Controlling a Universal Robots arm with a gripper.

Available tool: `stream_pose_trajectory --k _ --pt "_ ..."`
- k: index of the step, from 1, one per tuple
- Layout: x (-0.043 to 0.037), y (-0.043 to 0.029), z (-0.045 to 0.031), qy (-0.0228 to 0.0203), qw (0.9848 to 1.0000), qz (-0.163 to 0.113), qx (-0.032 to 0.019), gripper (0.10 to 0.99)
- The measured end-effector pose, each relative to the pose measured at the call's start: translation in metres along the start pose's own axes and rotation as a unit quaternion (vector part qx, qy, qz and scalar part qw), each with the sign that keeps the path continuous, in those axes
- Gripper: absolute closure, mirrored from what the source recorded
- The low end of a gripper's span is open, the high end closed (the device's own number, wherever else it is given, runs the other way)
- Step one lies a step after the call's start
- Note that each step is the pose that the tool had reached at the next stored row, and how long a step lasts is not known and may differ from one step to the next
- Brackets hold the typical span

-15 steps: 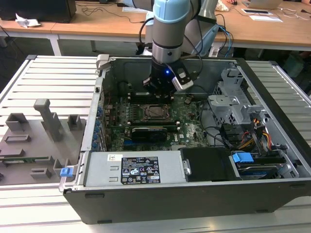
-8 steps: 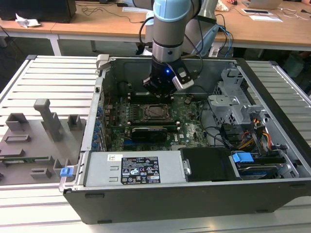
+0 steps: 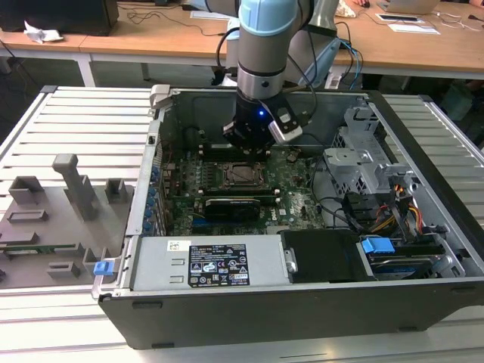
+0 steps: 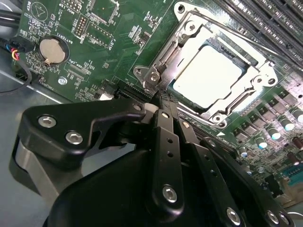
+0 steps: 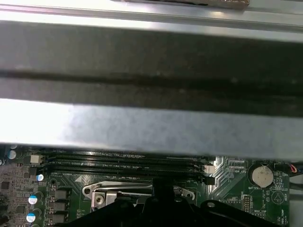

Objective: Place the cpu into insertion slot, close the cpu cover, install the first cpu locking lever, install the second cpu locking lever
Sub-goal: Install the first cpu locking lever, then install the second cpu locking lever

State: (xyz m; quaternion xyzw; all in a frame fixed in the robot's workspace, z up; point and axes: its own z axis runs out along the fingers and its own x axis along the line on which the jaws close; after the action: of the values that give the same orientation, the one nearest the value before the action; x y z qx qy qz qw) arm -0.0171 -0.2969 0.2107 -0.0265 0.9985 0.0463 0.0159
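Beside the socket's corner I have the hand (image 4: 163, 101), fingers pressed together, tip at the cover (image 4: 208, 71), which lies shut over the chip (image 4: 208, 78), pinning it.

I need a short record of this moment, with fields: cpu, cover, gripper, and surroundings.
cpu: cpu lies flat in the insertion slot
cover: cpu cover lies down around the cpu
gripper: gripper shut, its tips at the cover's corner by a silver hinge piece
surroundings: green motherboard with a coin battery, inside an open computer case
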Motion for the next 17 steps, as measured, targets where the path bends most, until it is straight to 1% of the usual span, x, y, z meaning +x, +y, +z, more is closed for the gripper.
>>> stream_pose_trajectory --k 8,17 --pt "0.0002 -0.0038 -0.0004 0.0000 1.0000 0.000 0.0000 0.980" --pt "0.0007 -0.0125 -0.0012 0.0000 1.0000 0.000 0.0000 0.980"
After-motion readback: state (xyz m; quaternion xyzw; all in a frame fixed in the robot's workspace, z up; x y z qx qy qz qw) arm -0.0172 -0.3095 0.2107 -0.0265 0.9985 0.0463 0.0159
